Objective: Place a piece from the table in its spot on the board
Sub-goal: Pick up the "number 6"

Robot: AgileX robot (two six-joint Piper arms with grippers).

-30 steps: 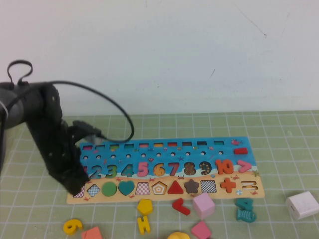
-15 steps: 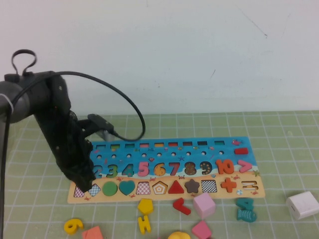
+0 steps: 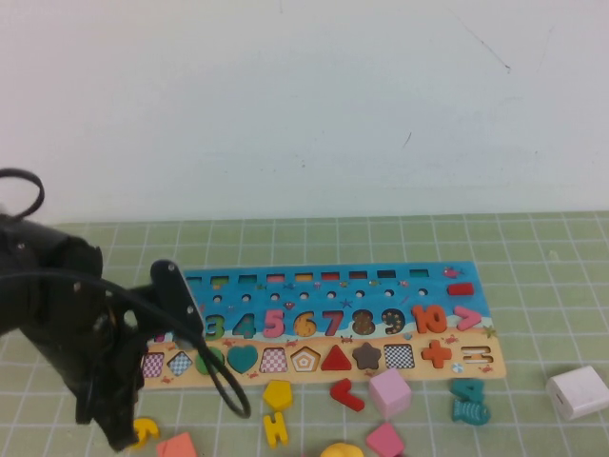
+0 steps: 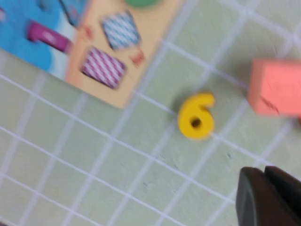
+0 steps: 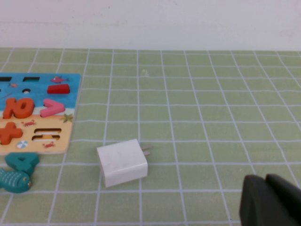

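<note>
The left gripper [image 4: 269,195], jaws clenched on nothing, is hovering at seven o'clock from the piece [image 4: 196,116]. The piece is lying on the table [image 4: 94,155], at seven o'clock from the board [image 4: 117,56]. The right gripper [image 5: 270,200] is looking clenched over the mat.

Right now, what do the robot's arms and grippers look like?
The left arm is bulky matte black, with a looping black cable. The left gripper and the right gripper each show as dark, blocky black fingers, without visible markings. The right arm is unseen.

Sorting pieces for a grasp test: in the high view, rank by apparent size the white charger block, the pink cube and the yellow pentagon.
1. White charger block.
2. Pink cube, slightly smaller.
3. Yellow pentagon, clearly smallest.
All lie at similar depth on the table, so distance hardly skews this.
</note>
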